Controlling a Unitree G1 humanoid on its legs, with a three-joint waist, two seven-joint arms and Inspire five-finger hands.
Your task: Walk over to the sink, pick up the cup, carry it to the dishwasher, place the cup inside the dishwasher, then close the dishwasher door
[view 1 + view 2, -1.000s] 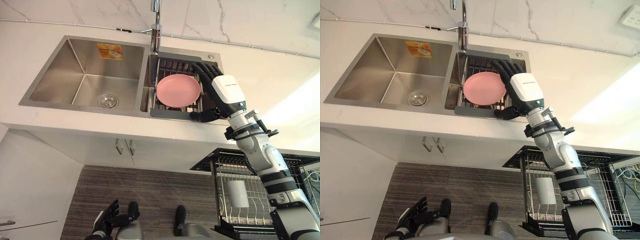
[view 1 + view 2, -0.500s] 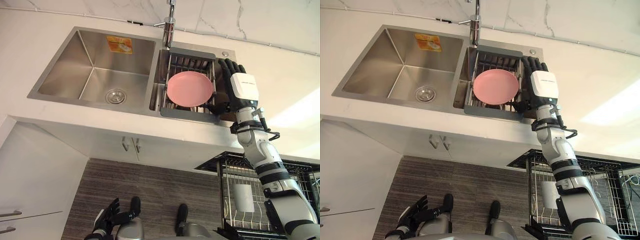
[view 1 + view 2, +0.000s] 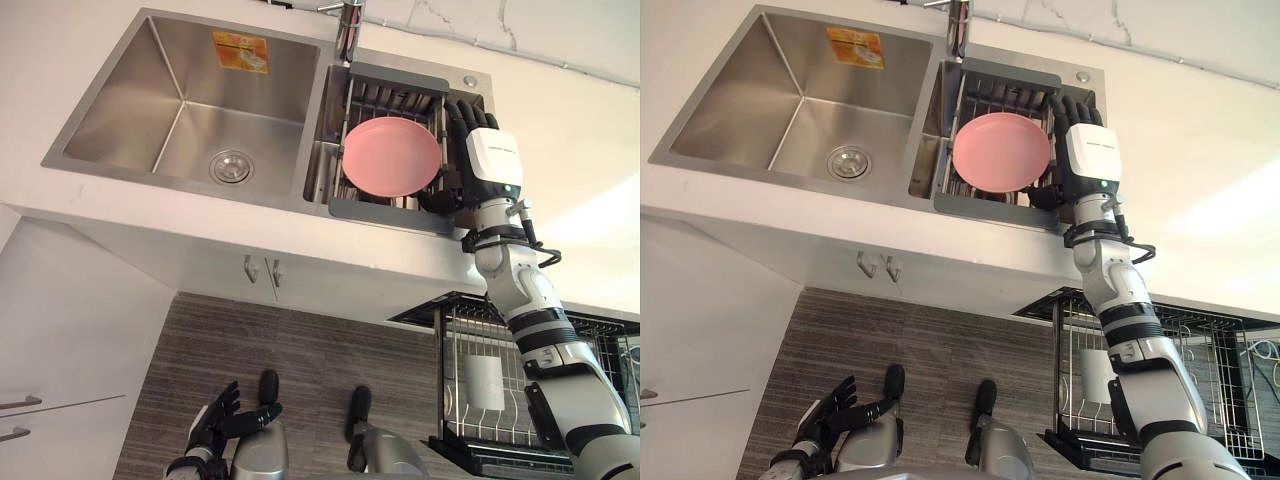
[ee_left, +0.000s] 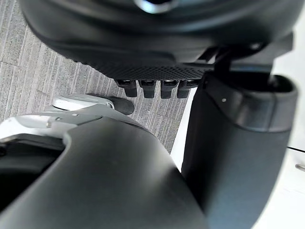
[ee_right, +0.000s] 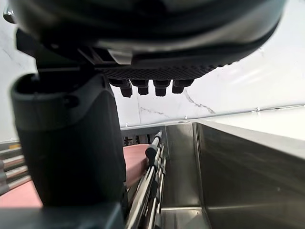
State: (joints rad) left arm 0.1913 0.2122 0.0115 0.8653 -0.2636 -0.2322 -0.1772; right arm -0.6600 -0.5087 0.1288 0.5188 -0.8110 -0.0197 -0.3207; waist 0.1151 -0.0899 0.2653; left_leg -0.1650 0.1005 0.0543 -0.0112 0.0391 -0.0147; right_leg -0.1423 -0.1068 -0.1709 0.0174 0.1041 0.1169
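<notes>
A white cup lies on its side in the pulled-out dishwasher rack at the lower right. My right hand reaches into the sink's right basin, open, its fingers straight along the right side of a grey drain rack. That rack holds a pink plate, which also lies just beyond the thumb in the right wrist view. The hand holds nothing. My left hand hangs low above the floor, open with its fingers spread.
The steel sink's left basin has a drain, with the faucet behind the divider. White counter runs to the right. Cabinet handles sit under the sink.
The whole view has shifted. My right hand has moved from over the plate's right edge to the rack's right side, beside the basin wall.
</notes>
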